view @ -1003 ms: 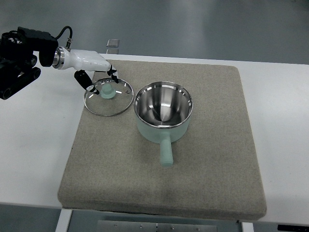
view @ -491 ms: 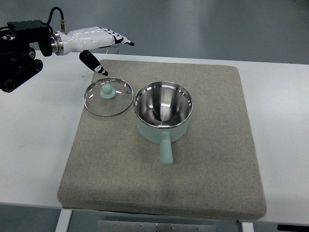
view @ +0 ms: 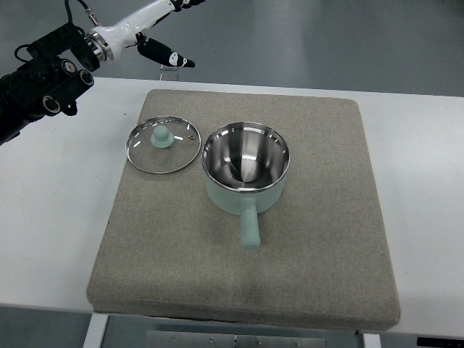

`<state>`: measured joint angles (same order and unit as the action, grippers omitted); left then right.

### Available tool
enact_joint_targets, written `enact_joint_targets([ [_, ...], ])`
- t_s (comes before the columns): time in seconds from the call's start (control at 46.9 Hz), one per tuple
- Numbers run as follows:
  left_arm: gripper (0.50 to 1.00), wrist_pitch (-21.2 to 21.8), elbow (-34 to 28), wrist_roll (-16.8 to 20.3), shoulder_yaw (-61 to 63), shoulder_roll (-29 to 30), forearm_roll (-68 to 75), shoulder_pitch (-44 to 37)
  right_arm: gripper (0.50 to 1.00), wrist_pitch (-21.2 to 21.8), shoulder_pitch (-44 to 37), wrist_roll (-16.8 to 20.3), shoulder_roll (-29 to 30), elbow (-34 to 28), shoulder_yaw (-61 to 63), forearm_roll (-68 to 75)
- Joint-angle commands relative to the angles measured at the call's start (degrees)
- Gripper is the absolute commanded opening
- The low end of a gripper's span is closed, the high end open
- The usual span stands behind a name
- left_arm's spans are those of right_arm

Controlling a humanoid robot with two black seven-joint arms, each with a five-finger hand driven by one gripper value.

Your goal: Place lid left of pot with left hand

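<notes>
The lid (view: 163, 144) lies flat on the mat (view: 312, 239) near its left edge, just beside the pot (view: 245, 174). The left hand (view: 156, 25), fingers spread and empty, hangs beyond the desk's (view: 51, 217) far edge.

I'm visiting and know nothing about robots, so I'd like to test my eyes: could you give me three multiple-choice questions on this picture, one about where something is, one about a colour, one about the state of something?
1. Where does the lid lie?
A. On the mat, to the left of the pot
B. On top of the pot
C. On the bare table, off the mat

2. What colour is the pot outside?
A. Red
B. Pale green
C. Black

3. What is the left hand doing?
A. Gripping the lid's knob
B. Holding the pot's handle
C. Raised beyond the mat's far-left corner, holding nothing

Answers:
1. A: the lid lies flat on the grey mat, beside the pot's left rim.
2. B: the pot's wall and handle are pale green, the inside shiny steel.
3. C: the hand is at the top of the picture, fingers spread, well clear of the lid.
</notes>
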<state>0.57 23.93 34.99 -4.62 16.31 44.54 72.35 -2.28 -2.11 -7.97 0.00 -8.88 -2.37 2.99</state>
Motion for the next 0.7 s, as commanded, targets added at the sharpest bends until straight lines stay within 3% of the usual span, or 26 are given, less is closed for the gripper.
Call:
enact_joint_targets([
  [0.0, 0.956, -0.04, -0.20, 0.01, -0.12, -0.66, -6.39, -0.02, 0.924, 0.00, 0.00, -0.03, 0.00, 0.00, 0.00, 0.00],
  [0.149, 0.960, -0.48, -3.36, -0.62, -0.12, -2.60, -16.76, -0.19, 0.924, 0.00, 0.00, -0.03, 0.00, 0.00, 0.00, 0.00],
  [0.384, 0.960, -0.74, -6.00, -8.96, -0.73, -4.80, -26.08, -0.98, 0.924, 0.00, 0.00, -0.03, 0.00, 0.00, 0.00, 0.00],
  [0.555, 0.960, -1.01, -7.67, -20.04, -6.18, -6.29, -33.99, -1.16, 0.924, 0.00, 0.00, -0.03, 0.00, 0.00, 0.00, 0.00],
  [0.683, 0.962, -1.36, -7.85, -22.07, -9.26, -7.43, -35.23, -1.68, 0.924, 0.00, 0.00, -0.03, 0.00, 0.00, 0.00, 0.00],
])
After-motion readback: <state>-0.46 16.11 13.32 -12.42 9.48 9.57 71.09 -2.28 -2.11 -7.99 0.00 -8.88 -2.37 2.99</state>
